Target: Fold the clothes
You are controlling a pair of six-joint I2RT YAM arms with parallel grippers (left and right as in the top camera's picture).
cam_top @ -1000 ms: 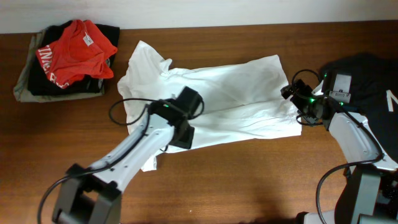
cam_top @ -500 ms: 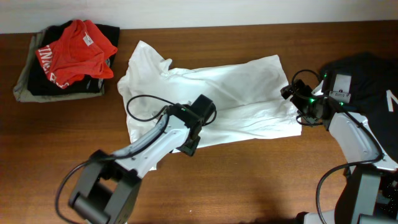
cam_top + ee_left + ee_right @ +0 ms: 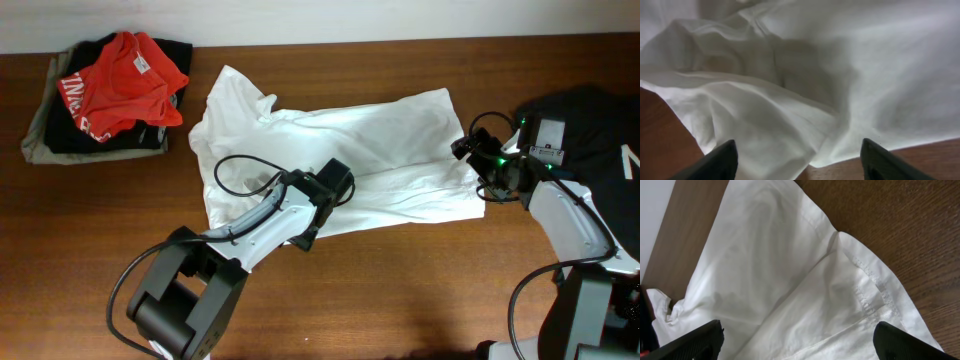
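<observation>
A white shirt (image 3: 380, 150) lies spread and crumpled on the wooden table. My left gripper (image 3: 322, 205) sits over its lower front edge; in the left wrist view the jaws (image 3: 797, 162) are open wide with white cloth (image 3: 805, 85) between and beyond them, nothing gripped. My right gripper (image 3: 470, 160) is at the shirt's right edge; in the right wrist view its jaws (image 3: 797, 342) are open over the hem (image 3: 865, 295), holding nothing.
A stack of folded clothes with a red garment on top (image 3: 110, 90) lies at the back left. A black garment (image 3: 590, 120) lies at the far right, under the right arm. Bare wood (image 3: 400, 290) runs along the front.
My left arm has moved down toward the shirt's lower edge. The right arm has not moved.
</observation>
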